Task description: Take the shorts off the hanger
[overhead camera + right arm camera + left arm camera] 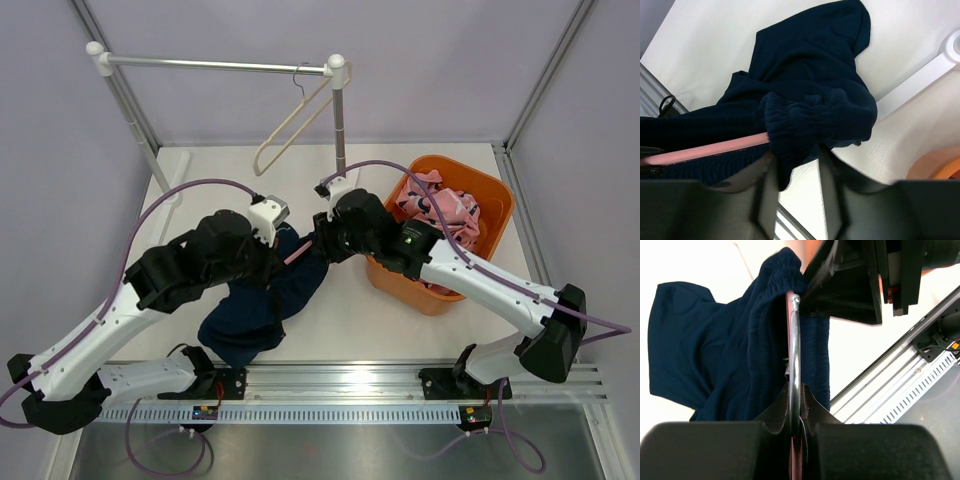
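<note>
Navy shorts [262,308] hang mid-desk [340,320] between my arms: left claw [795,415] clamps the pink hanger's [710,148] metal hook [794,355], right claw [794,172] is closing on the waistband.

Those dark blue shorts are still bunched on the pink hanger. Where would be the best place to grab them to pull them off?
Probably the gathered waistband of the navy shorts. It is the thick ridge wrapped around the pink hanger bar, so it gives a firm pinch. Come from the hanger's free end, where the right tool sits, pulling along the bar while the left tool grips the metal hook.
</note>
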Robot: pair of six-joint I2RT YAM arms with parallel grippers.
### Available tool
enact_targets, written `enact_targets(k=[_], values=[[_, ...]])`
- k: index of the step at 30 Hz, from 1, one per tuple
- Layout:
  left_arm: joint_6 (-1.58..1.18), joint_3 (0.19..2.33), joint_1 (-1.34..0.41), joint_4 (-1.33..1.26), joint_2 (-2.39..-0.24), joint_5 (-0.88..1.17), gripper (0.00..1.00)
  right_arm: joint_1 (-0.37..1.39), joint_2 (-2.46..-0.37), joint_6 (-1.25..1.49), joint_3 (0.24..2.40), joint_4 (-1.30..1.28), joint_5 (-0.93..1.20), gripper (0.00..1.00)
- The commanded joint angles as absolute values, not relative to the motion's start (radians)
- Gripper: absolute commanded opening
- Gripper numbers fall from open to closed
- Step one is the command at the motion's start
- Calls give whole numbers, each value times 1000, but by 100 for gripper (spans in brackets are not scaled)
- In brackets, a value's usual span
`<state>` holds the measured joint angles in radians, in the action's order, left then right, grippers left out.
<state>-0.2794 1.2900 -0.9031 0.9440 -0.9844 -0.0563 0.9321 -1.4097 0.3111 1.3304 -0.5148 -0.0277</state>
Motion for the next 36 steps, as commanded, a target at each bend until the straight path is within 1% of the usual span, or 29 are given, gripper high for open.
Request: enact_targets(k=[1, 2, 4, 5, 8, 9, 12, 18, 25, 28, 31, 36], values=[[-262, 1345, -911, 900, -951, -23, 0, 940, -1424, 308, 1385, -500, -92, 35], [-259, 1342, -911, 902, -950, -21, 0, 942, -1427, 308, 1387, -502, -94, 26], [-258, 1336, -913, 908, -950, -15, 0, 940, -1424, 310, 1400, -508, -120, 17], [-255, 1332, -914, 910, -948, -14, 0, 940, -1425, 310, 1408, -523, -133, 9], [-255, 1310, -922, 913, -945, -17, 0, 940, -1427, 305, 1445, -569, -205, 1], [-256, 1298, -925, 914, -942, -26, 0, 939, -1428, 301, 1454, -578, -262, 0], [-256, 1278, -933, 914, -914, -25, 0, 927, -1436, 295, 1482, -610, -317, 0], [-255, 1249, -936, 920, -867, -6, 0, 845, -1462, 302, 1505, -615, -282, 0], [-249, 1239, -936, 919, -831, 9, 0, 816, -1500, 307, 1526, -618, -265, 0], [-245, 1238, -936, 900, -822, 6, 0, 818, -1493, 316, 1514, -597, -221, 0], [-241, 1259, -936, 907, -828, 14, 0, 808, -1488, 321, 1494, -598, -264, 0], [-245, 1269, -936, 910, -807, -32, 0, 784, -1470, 322, 1471, -592, -255, 0]])
